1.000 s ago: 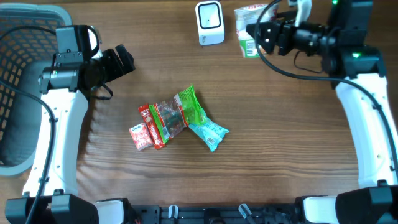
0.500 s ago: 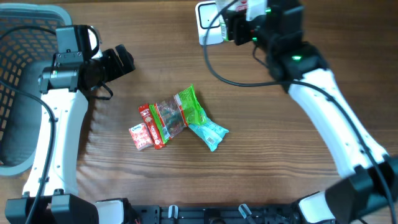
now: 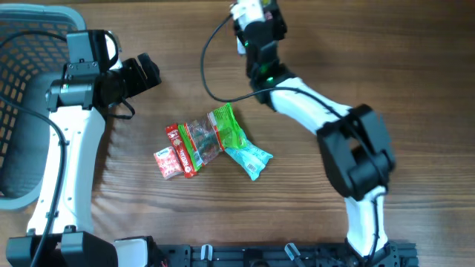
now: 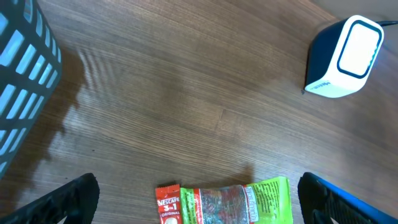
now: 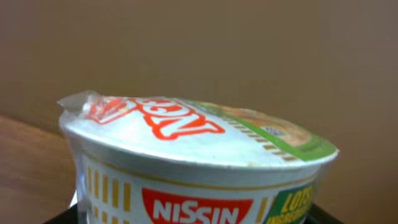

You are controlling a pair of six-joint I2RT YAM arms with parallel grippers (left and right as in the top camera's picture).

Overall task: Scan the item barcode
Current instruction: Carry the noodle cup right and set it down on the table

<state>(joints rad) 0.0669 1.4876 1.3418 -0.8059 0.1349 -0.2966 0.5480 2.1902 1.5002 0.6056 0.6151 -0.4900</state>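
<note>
A Nissin cup noodle with a white lid fills the right wrist view, held tilted, and my right gripper is shut on its lower part. In the overhead view that gripper is at the table's back middle, and the arm hides the scanner there. The white and dark barcode scanner stands upright at the upper right of the left wrist view. My left gripper is open and empty over the wood left of the packets, its dark fingertips at the frame's bottom corners.
A pile of snack packets lies mid-table: a red Nescafe sachet, a green packet and a teal packet. A dark mesh basket stands at the left edge.
My right arm has swung left along the back of the table, from just right of the scanner to over it, carrying the cup. The left arm and packets have not moved.
</note>
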